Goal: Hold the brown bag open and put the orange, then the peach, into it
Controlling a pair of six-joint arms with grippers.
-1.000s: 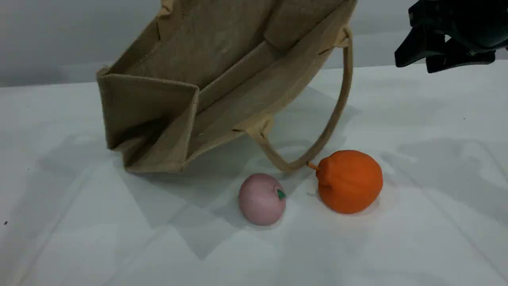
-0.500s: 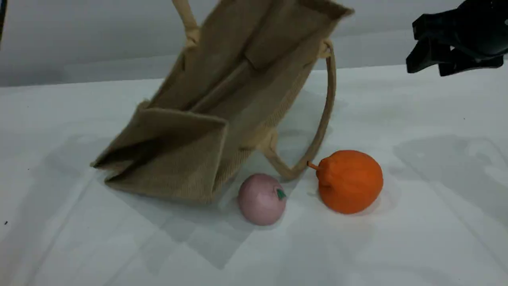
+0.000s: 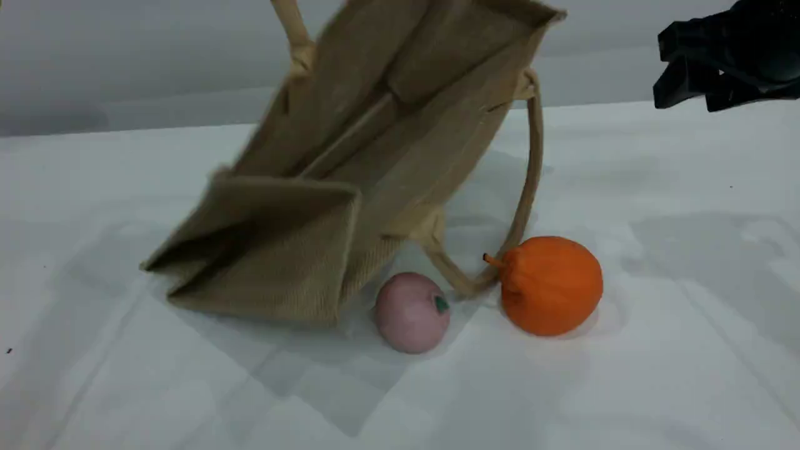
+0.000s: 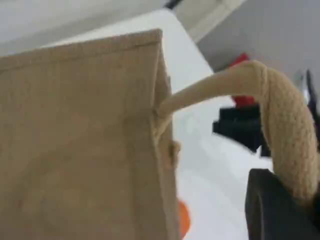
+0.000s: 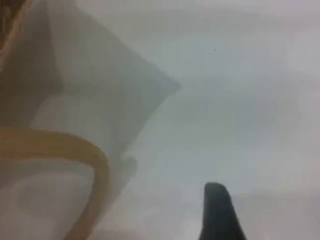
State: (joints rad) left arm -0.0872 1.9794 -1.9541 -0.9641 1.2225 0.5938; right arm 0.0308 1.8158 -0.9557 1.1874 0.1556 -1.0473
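The brown bag [image 3: 387, 156] hangs tilted, its bottom corner resting on the table and its mouth facing up and to the right. Its upper handle [image 3: 294, 31] runs out of the scene view's top edge. In the left wrist view my left gripper [image 4: 295, 200] is shut on that rope handle [image 4: 285, 115], beside the bag [image 4: 80, 140]. The lower handle [image 3: 531, 169] droops to the table between the peach [image 3: 412, 312] and the orange [image 3: 553, 285], close to the orange's stem. My right gripper [image 3: 703, 94] hovers open and empty at the upper right, well above the orange.
A white cloth covers the table [image 3: 656, 375]. The right wrist view shows my fingertip [image 5: 217, 215] over bare cloth, with the bag's handle loop [image 5: 95, 165] at the left. Dark and red equipment [image 4: 240, 120] stands beyond the table's edge.
The bag has swung round and its base slid toward the peach. Its lower handle has drifted right, up to the orange's stem. My right gripper has edged right.
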